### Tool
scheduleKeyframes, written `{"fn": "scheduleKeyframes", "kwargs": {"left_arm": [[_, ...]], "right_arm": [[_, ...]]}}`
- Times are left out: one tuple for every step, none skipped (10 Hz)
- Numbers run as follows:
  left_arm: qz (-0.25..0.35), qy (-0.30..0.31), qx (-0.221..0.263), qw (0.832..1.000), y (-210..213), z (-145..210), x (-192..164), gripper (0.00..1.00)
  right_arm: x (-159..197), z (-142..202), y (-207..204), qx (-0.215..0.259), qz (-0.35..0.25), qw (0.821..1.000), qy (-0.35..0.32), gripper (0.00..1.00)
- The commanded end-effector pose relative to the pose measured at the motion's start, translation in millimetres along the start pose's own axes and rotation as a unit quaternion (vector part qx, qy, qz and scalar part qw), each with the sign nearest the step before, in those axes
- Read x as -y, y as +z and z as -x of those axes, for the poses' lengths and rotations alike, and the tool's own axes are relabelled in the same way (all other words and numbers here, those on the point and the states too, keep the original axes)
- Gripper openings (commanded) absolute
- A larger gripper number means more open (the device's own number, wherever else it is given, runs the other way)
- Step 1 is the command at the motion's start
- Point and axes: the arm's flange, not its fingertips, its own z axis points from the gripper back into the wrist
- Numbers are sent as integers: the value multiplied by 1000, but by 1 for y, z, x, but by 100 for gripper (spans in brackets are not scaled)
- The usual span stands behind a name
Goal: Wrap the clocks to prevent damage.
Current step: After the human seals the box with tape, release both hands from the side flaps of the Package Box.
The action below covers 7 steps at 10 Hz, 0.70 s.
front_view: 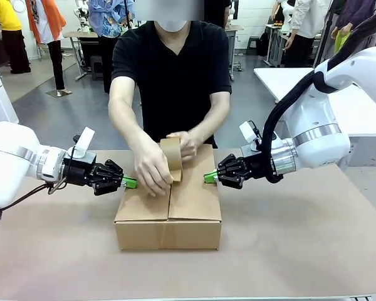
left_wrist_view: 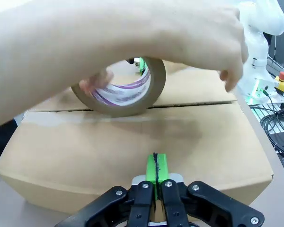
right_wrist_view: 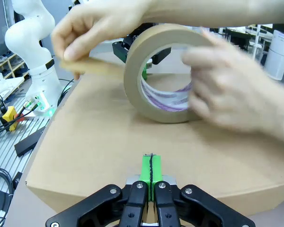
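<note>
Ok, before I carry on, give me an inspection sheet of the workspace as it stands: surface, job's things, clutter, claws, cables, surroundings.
Surface: brown table, with the box in the middle.
Job's things: cardboard box, flaps closed; brown tape roll upright on the seam, held by the person's hands.
Clutter: nothing seen.
Claws: left claw shut, tip at the box's left top edge; right claw shut, tip at its right top edge.
Cables: black cable bundle along the right arm; loose cables beside the table.
Surroundings: people standing at other tables behind.
</note>
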Motion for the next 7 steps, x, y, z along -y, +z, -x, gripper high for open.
{"fn": "scheduleKeyframes", "kwargs": {"left_arm": [[-1,0,-3,1000,-1,2,0,0],[-1,0,-3,1000,-1,2,0,0],[-1,0,-3,1000,-1,2,0,0],[-1,0,-3,1000,-1,2,0,0],[-1,0,-3,1000,-1,2,0,0],[-1,0,-3,1000,-1,2,0,0],[-1,0,-3,1000,-1,2,0,0]], "right_arm": [[-1,2,-2,-3,0,1000,-2,1],[-1,2,-2,-3,0,1000,-2,1],[-1,2,-2,-3,0,1000,-2,1],[-1,2,-2,-3,0,1000,-2,1],[-1,2,-2,-3,0,1000,-2,1],[-1,2,-2,-3,0,1000,-2,1],[-1,2,-2,-3,0,1000,-2,1]]}}
